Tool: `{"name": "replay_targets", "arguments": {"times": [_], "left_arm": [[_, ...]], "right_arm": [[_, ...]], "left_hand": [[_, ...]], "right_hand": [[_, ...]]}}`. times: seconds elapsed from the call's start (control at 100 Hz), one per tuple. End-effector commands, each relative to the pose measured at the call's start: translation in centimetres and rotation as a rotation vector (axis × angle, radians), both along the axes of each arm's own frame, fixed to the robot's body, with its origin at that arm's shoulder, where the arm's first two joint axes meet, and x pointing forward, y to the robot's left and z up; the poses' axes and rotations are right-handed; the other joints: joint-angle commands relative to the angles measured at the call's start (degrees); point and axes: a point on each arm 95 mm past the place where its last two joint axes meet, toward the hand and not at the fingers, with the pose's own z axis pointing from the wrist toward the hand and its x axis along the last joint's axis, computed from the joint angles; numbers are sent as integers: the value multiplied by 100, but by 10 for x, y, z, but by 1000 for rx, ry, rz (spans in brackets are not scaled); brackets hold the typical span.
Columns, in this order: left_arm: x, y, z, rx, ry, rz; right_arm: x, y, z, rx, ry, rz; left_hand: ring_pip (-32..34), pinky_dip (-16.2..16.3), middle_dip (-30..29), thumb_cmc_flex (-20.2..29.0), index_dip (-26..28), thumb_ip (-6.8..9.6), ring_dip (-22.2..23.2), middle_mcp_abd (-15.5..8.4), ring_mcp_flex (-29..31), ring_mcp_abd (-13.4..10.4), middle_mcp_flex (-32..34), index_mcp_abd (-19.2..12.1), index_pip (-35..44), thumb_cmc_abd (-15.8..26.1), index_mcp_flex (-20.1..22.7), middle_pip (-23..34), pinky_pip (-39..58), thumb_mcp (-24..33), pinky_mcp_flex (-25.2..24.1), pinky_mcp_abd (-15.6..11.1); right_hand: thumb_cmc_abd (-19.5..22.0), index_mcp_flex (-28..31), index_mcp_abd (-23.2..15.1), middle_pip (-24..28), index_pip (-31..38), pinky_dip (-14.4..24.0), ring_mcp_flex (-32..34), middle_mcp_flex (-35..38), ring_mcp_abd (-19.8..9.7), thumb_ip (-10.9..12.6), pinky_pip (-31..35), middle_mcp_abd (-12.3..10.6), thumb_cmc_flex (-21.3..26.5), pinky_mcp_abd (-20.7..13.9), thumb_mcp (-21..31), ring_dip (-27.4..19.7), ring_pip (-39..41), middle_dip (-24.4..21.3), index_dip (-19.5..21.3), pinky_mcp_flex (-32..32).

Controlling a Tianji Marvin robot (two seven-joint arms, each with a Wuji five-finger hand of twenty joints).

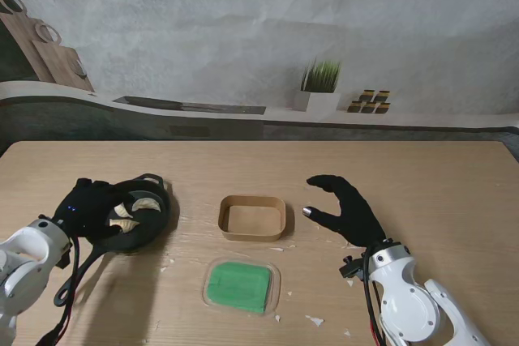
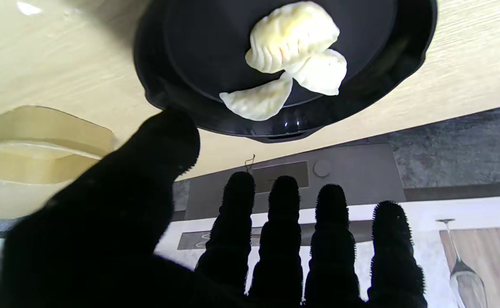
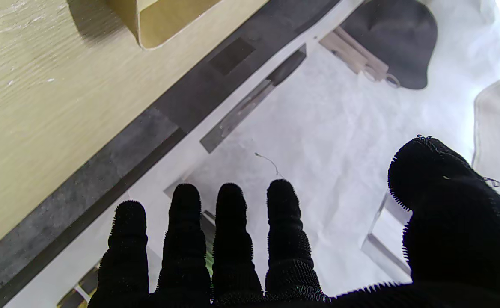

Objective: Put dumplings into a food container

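1. Dumplings (image 2: 293, 64) – three, clustered in black pan (image 1: 154, 228), table's left.
2. Left hand (image 1: 91, 207) over pan, fingers spread, holding nothing.
3. Container (image 1: 252, 218) centre, lid (image 1: 240, 285) nearer me.
4. Right hand (image 1: 345, 207) – splayed, empty, right of container.

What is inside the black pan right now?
Three pale dumplings lie touching in the black pan. From the stand view the left robot hand covers part of the pan, so more there cannot be ruled out.
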Motion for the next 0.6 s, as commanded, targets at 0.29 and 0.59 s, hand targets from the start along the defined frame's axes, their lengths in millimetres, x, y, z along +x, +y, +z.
{"name": "replay_targets", "arguments": {"times": [0.29,0.59], "left_arm": [[45,-5,-26,55,30,-60],[60,-9,-43,74,49,-58]], "right_arm": [[2,-1,-4,3,-11,-31],[5,-5,-7,7,-14,-56]], "left_hand": [[127,-174,-12,22,398,-233,-142,-350,230,-214,-315,-110,683,-583,-158,329,557,683,65,-383],[278,-187,105,49,366,-253,-90,-404,246,-264,-373,-49,610,-644,-298,453,608,770,0,-459]], "right_hand": [[-92,84,-141,113,-13,166,53,132,-11,195,90,60,195,-32,-170,98,102,63,97,-5],[-90,148,-139,133,-17,204,60,167,1,205,109,64,235,-16,-185,115,138,77,119,20]]}}
